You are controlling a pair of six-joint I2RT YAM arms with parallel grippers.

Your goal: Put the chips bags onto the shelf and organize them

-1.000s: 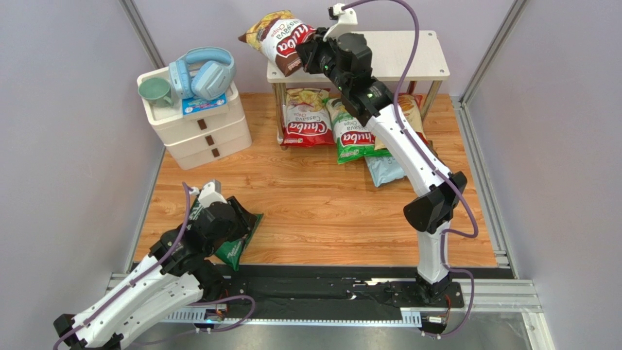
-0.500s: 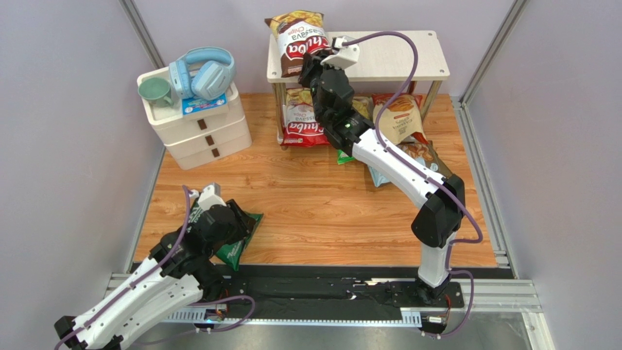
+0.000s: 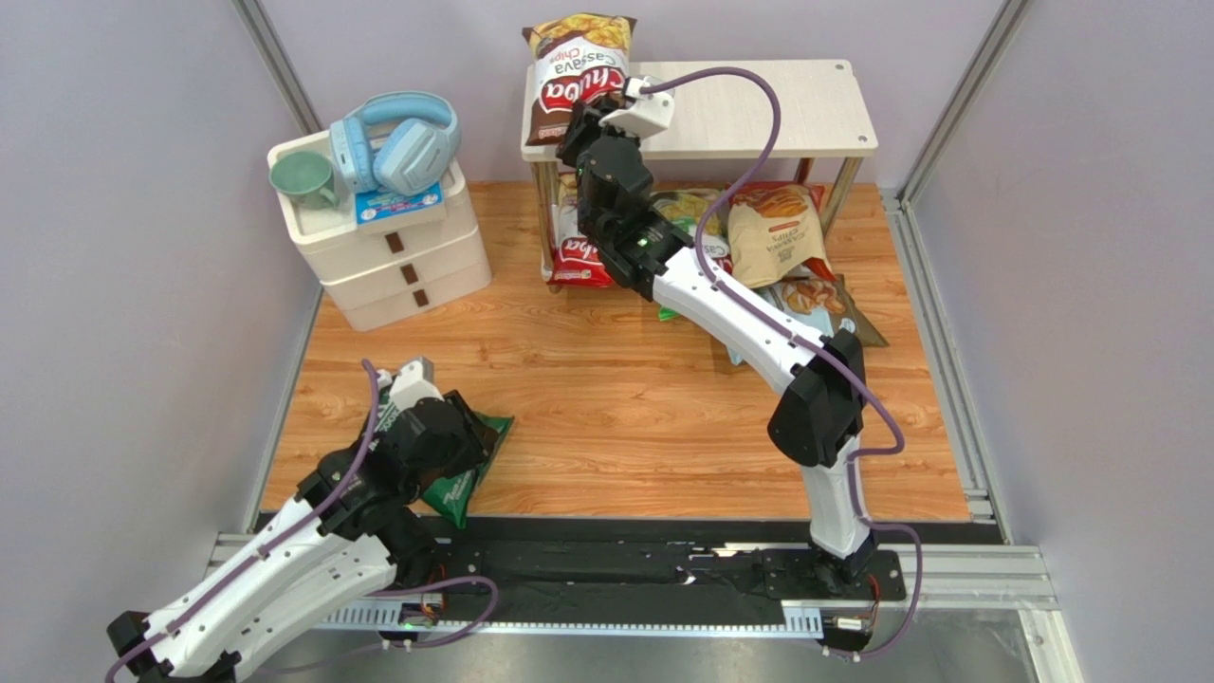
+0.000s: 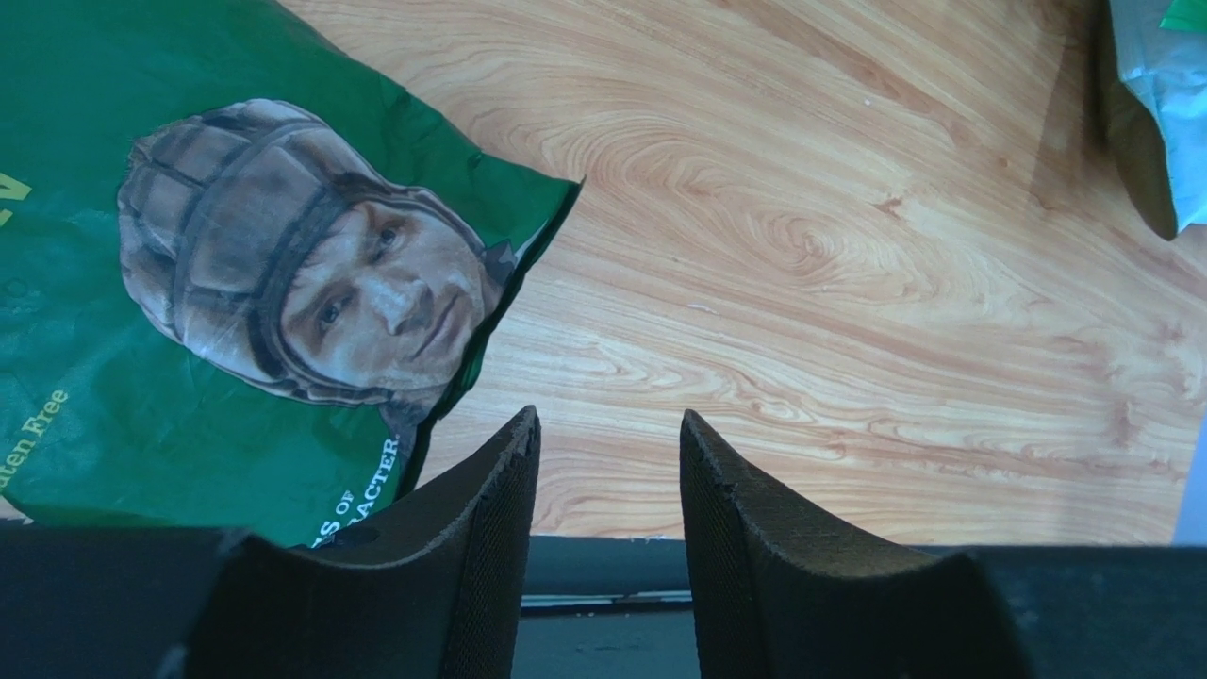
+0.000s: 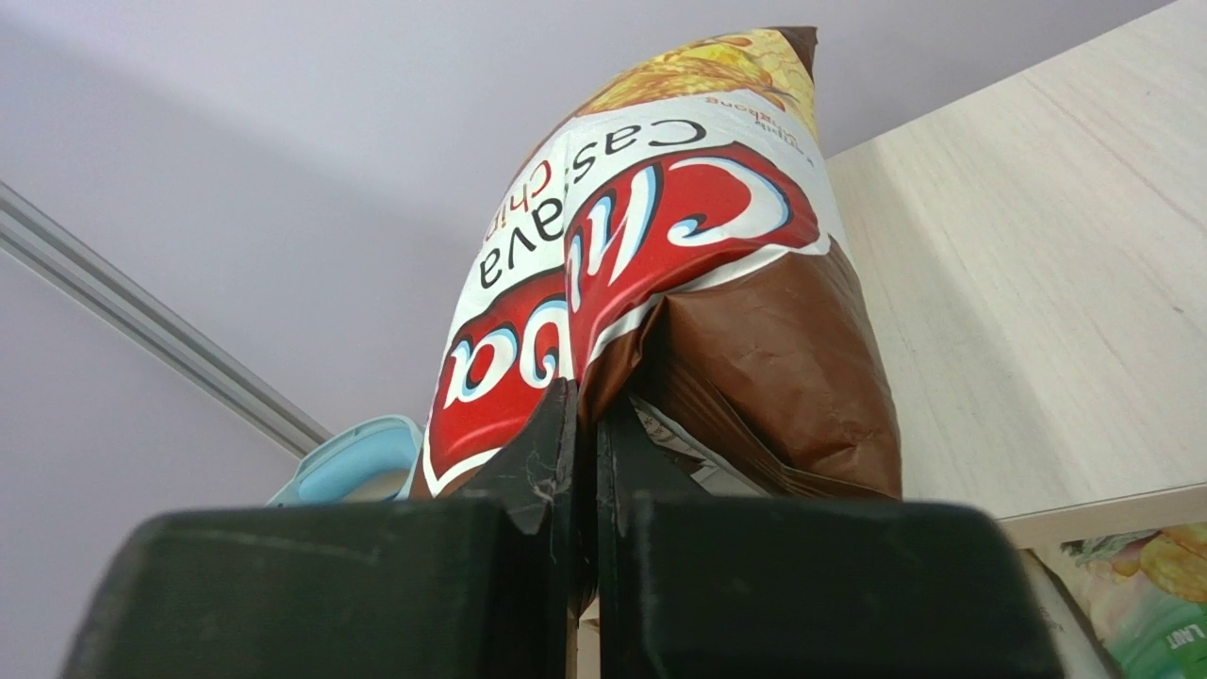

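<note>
While the right gripper [image 5: 582, 425] pinches the brown bag [image 5: 737, 354] upright at the left end of the shelf [image 5: 1020, 283], release could topple it off; the left gripper [image 4: 607, 467] stands half-open, empty.

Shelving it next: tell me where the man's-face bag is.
Top view: the dark green bag lies on the wood surface at near left, its corner beside the open left gripper, far from the shelf.

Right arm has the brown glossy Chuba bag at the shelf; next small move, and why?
Probably lower the right gripper slightly: it is shut on the brown glossy Chuba bag, upright over the left end of the pale wooden shelf, contact unclear.
</note>
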